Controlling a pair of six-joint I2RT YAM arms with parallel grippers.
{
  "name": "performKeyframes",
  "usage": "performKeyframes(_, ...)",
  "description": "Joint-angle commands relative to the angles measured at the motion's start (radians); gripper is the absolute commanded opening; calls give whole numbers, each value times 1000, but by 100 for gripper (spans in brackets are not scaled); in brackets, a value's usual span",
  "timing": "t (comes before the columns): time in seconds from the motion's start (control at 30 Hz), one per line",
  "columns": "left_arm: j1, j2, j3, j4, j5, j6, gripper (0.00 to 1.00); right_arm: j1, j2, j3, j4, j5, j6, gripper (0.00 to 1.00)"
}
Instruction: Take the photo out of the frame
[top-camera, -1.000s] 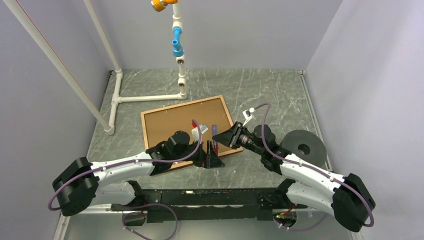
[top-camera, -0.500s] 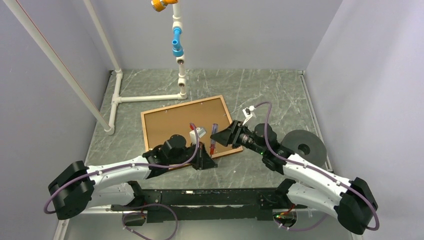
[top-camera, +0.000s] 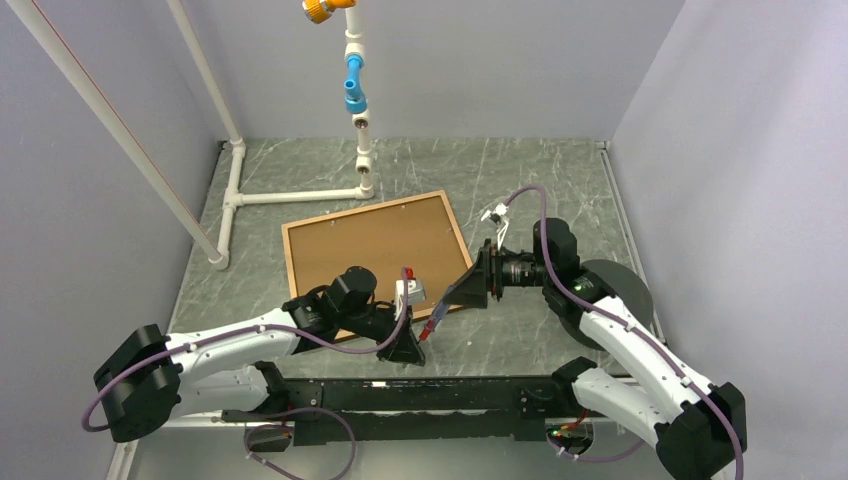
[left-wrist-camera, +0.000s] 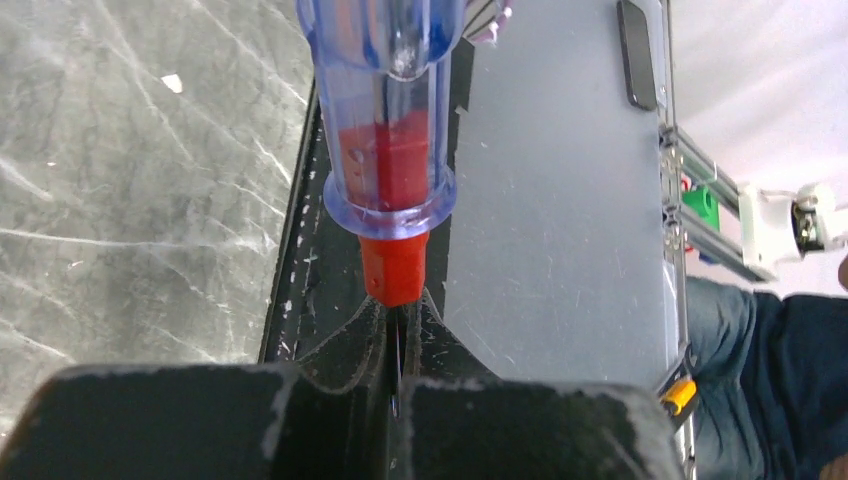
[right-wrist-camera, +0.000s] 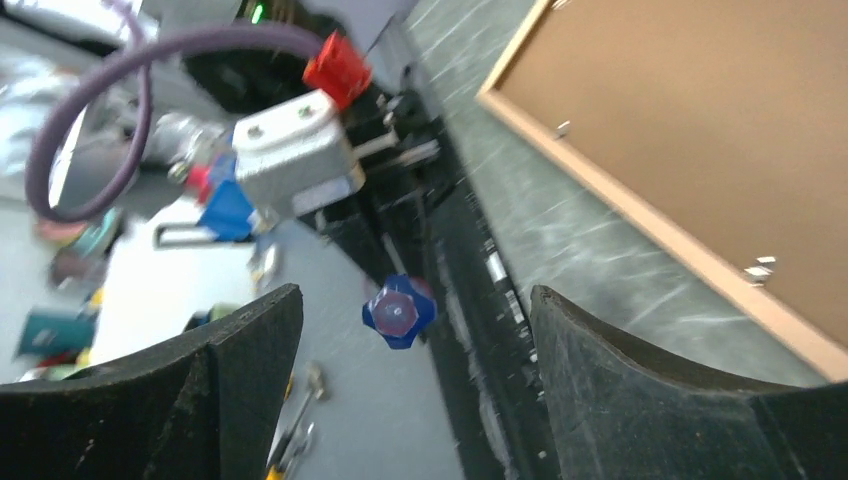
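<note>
The frame (top-camera: 292, 240) lies face down on the table, thin wooden border around a brown backing board (top-camera: 375, 245); the photo is hidden under it. My left gripper (top-camera: 406, 347) hangs off the frame's near right corner, shut on the thin shaft of a screwdriver (top-camera: 432, 318) with a clear blue and red handle. In the left wrist view the handle (left-wrist-camera: 390, 120) sticks straight out from the shut left gripper (left-wrist-camera: 400, 350). My right gripper (right-wrist-camera: 415, 296) stands open just behind the handle's end (right-wrist-camera: 398, 312), not touching it. The frame's edge (right-wrist-camera: 640, 215) runs to its right.
A white pipe structure (top-camera: 235, 190) with blue and orange fittings stands at the back left. A black round disc (top-camera: 603, 291) lies by the right arm. A black rail (top-camera: 400, 395) runs along the table's near edge between the arm bases.
The left gripper shut on the screwdriver's shaft and drew it toward the near edge. The right gripper opened, let go of the handle and backed off to the right.
</note>
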Motion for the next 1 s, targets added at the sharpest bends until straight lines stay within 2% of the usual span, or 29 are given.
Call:
performKeyframes(0.0,-3,3,69,-28,121,106,0,32,-9,-60,195,-307,93,86)
performKeyframes(0.1,-3,13,78,-29,129,105,0,85,10,-31,82,-263,2,87)
performKeyframes(0.2,-3,30,86,-23,149,102,0,147,51,9,-9,-182,-65,81)
performKeyframes(0.47,-3,29,88,-25,156,102,0,184,119,13,54,-187,-57,53)
performKeyframes(0.63,-3,26,85,-34,154,105,0,204,139,-3,106,-190,-40,49)
performKeyframes(0.73,-3,33,85,-29,148,102,0,220,154,-5,118,-187,-46,32)
performKeyframes(0.8,-2,32,85,-33,123,87,0,229,156,2,101,-155,-69,6)
performKeyframes(0.83,-2,28,84,-33,102,76,0,227,149,7,81,-110,-88,0)
performKeyframes(0.87,-2,20,77,-26,83,62,0,227,136,9,57,-49,-102,0)
performKeyframes(0.9,0,8,69,-16,63,46,2,227,119,6,39,16,-107,0)
performKeyframes(0.97,6,-23,49,-6,17,23,27,223,82,-1,20,144,-104,0)
